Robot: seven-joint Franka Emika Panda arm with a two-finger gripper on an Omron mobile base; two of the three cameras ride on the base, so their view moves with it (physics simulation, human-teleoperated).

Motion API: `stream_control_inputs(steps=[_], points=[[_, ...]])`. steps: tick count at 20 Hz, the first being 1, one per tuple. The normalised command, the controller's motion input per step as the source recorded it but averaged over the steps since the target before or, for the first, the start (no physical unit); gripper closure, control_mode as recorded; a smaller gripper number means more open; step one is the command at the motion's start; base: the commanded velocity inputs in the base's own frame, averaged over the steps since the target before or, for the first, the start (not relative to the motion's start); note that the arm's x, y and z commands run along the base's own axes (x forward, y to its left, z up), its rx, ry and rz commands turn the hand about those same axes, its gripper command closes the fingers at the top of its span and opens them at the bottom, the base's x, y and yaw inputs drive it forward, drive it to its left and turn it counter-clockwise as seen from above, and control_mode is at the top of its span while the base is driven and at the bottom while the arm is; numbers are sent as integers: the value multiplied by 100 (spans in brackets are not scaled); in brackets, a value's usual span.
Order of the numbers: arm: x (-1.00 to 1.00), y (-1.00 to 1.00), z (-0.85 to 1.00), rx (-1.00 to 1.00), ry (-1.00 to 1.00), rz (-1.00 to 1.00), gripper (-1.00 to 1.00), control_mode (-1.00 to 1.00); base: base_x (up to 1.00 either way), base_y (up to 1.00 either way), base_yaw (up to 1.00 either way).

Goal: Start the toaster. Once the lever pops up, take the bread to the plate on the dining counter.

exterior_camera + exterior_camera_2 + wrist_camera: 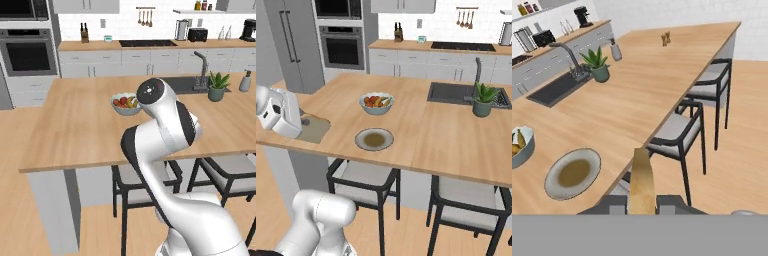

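Observation:
My gripper (642, 204) is shut on the bread (641, 181), a pale tan slice seen edge-on between the fingers. In the right base view the hand (280, 114) holds the bread (313, 128) upright over the front left part of the dining counter (446, 135). The round grey plate (374, 139) lies on the counter to the right of the bread, apart from it; the hand view has the plate (573, 173) to the left of the slice. The black toaster (197, 34) stands far back on the wall worktop.
A white bowl of fruit (376, 103) sits just behind the plate. A sink (456, 92) and a potted plant (483, 100) are farther right. Black stools (363, 175) stand under the counter's front edge. A coffee machine (248, 30) is right of the toaster.

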Motion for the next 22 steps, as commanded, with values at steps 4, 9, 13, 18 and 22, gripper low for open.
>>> stream_control_inputs(steps=[4,9,13,18,22], points=[[0,0,0,0,0,0,100,100,1,12,-19],[0,0,0,0,0,0,100,100,13,-2,0],[0,0,0,0,0,0,100,100,27,-1,0],[0,0,0,0,0,0,100,100,27,0,0],[0,0,0,0,0,0,100,100,44,0,0]])
